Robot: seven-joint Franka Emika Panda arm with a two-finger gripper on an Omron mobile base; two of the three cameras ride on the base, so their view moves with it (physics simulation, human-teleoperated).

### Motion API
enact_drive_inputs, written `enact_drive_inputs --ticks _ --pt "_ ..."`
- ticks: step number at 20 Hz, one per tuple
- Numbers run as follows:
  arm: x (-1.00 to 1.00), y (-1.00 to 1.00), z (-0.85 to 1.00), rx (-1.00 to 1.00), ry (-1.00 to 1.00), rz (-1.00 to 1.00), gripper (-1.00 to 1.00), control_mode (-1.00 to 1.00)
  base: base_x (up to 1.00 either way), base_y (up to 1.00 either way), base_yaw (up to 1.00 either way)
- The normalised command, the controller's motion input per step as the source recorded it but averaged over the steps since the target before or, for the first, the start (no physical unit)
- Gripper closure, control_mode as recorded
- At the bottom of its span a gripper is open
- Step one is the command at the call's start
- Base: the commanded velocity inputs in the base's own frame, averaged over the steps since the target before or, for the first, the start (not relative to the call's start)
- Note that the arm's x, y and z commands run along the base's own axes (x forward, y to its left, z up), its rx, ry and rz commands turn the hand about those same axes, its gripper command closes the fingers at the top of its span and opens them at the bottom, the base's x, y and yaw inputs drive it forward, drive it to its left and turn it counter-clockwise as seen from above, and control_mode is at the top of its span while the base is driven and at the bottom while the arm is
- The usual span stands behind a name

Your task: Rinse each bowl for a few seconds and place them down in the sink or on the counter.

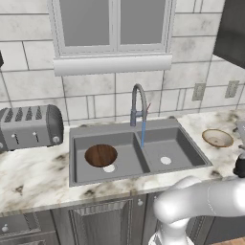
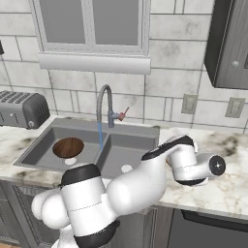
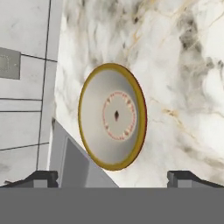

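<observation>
Kitchen sink scene, left to right. A toaster (image 1: 29,126) stands on the worktop (image 1: 33,177) at 9 o'clock from the sink (image 1: 136,152). The brown bowl (image 1: 101,155) lies in the left basin, just beside that basin's white drain (image 1: 109,168). The tap (image 1: 138,106) rises behind the divider between the basins, and a thin blue stream of water (image 1: 142,134) falls from its spout onto the divider. The tan bowl (image 1: 217,138) sits upright on the worktop at 3 o'clock from the sink, well apart from the brown one. In the hand view, the hand (image 3: 113,178) is open, its two finger tips spread wide, one to each side of the tan bowl (image 3: 112,117) and not touching it.
</observation>
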Motion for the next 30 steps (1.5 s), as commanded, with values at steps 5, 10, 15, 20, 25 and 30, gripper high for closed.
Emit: enact_drive_inputs --ticks 5,10,15,20,25,30 --pt "0.19 -0.12 -0.21 0.01 0.0 0.02 -1.0 -1.0 0.0 0.0 0.0" --pt "0.21 -0.09 -0.19 0.0 0.0 0.01 -1.0 -1.0 0.0 0.0 0.0" --pt "0.24 -0.06 -0.17 0.0 0.0 0.0 -1.0 -1.0 0.0 0.0 0.0" --pt "0.25 -0.09 -0.16 0.01 0.0 0.0 -1.0 -1.0 0.0 0.0 0.0" --pt "0.25 -0.12 -0.17 0.02 0.0 0.0 -1.0 -1.0 0.0 0.0 0.0" --pt "0.23 -0.14 -0.17 0.03 0.01 0.0 -1.0 -1.0 0.0 0.0 0.0"
